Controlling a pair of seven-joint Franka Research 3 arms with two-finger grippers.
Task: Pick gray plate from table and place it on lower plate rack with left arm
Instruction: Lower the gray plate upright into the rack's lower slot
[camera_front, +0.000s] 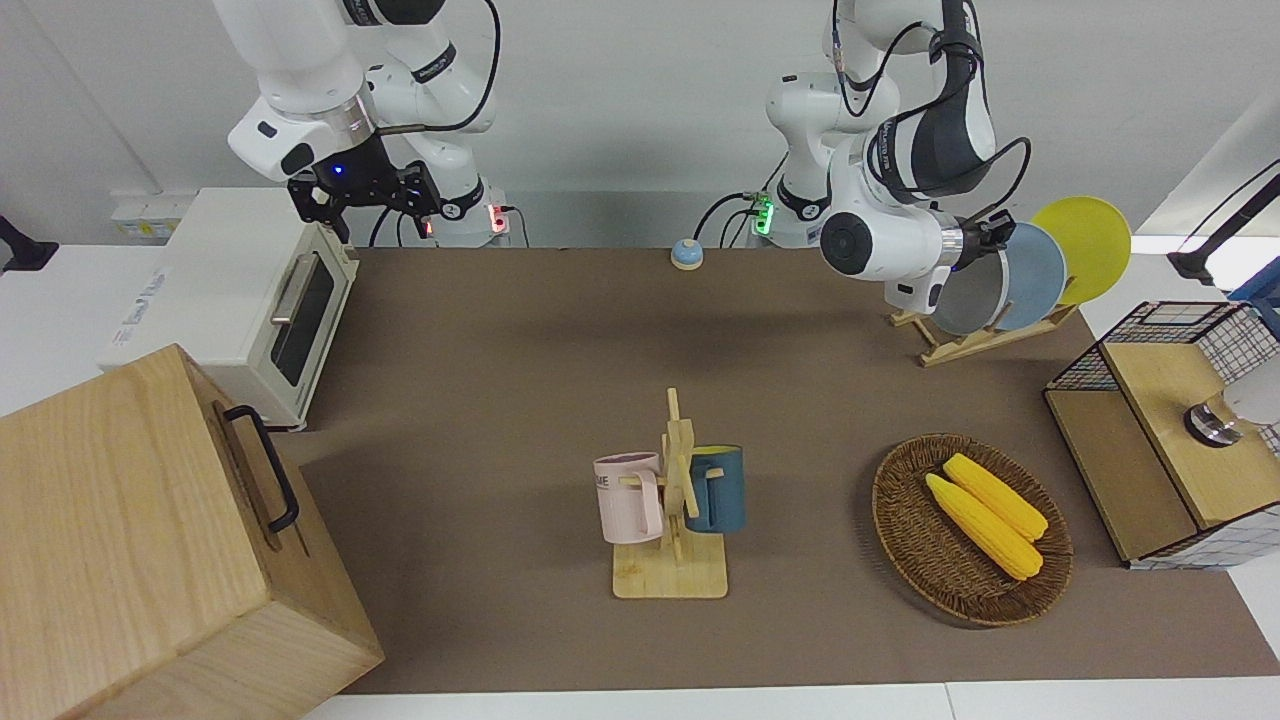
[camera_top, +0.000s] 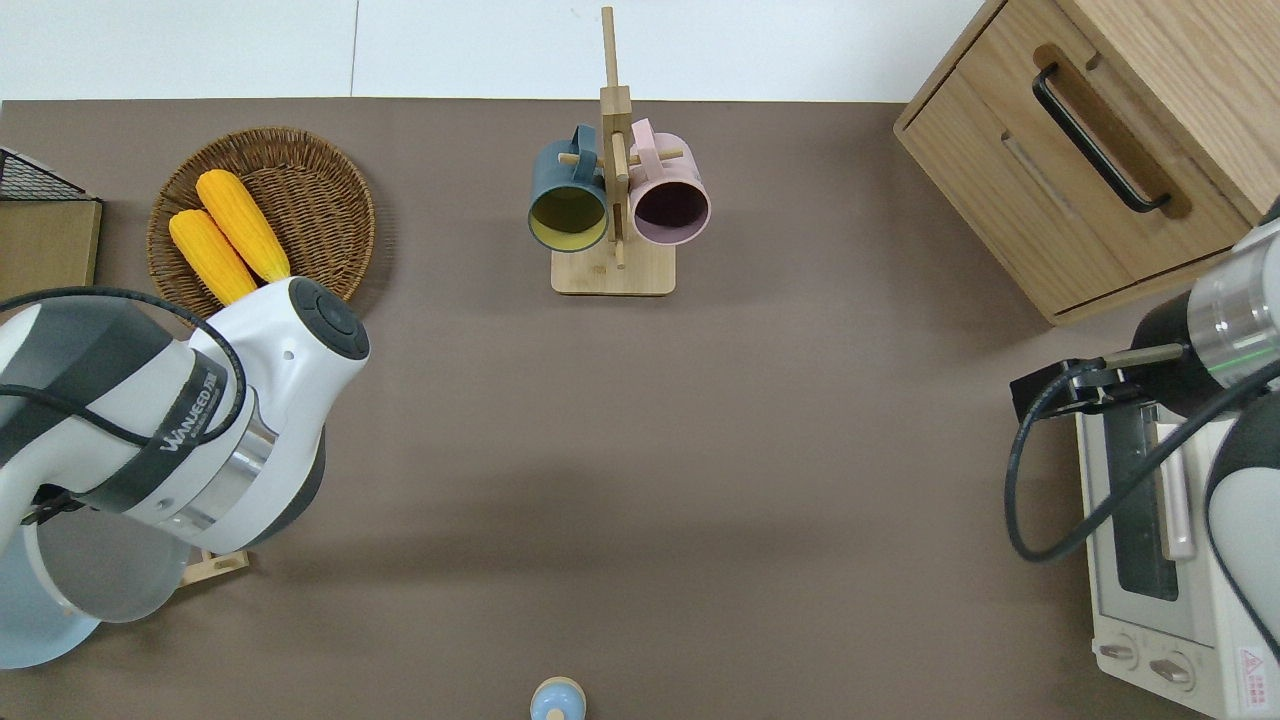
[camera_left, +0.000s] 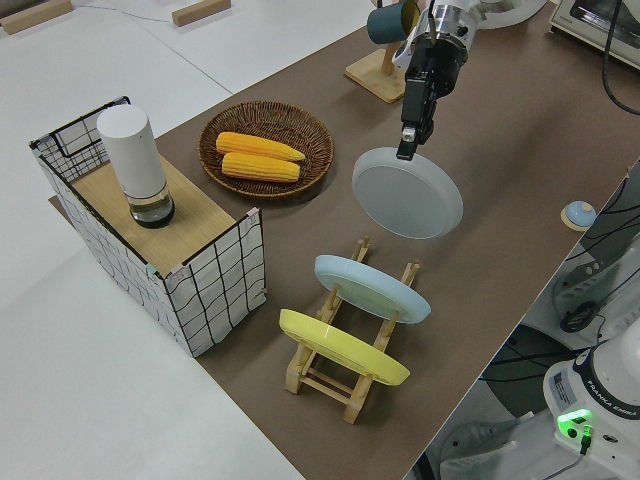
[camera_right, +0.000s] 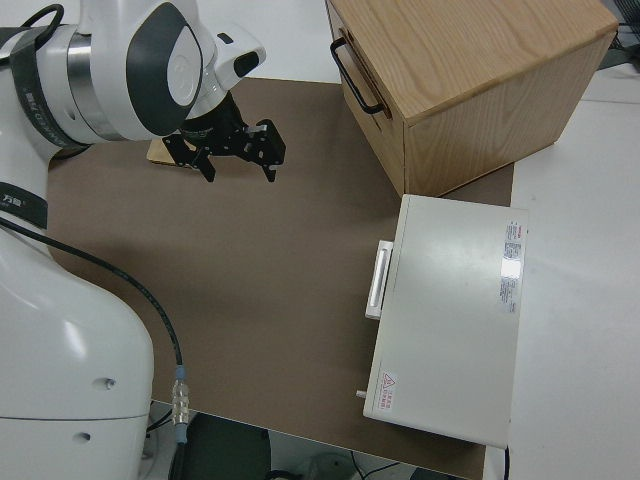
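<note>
My left gripper (camera_left: 408, 148) is shut on the rim of the gray plate (camera_left: 408, 195), which hangs tilted in the air. The gray plate (camera_front: 965, 298) is over the free end of the lower plate rack (camera_front: 958, 346), right next to the light blue plate (camera_front: 1040, 272). A yellow plate (camera_front: 1085, 245) fills the slot at the rack's other end. In the overhead view the left arm hides part of the gray plate (camera_top: 110, 580) and its gripper. The table (camera_front: 500, 350) is brown. The right arm is parked, and its right gripper (camera_right: 238, 152) is open.
A wicker basket (camera_front: 905, 530) with two corn cobs and a wire-sided box (camera_front: 1165, 330) stand near the rack. A mug stand (camera_front: 672, 575) with two mugs is mid-table. A toaster oven (camera_front: 260, 300), a wooden cabinet (camera_front: 150, 540) and a small blue bell (camera_front: 686, 254) are also there.
</note>
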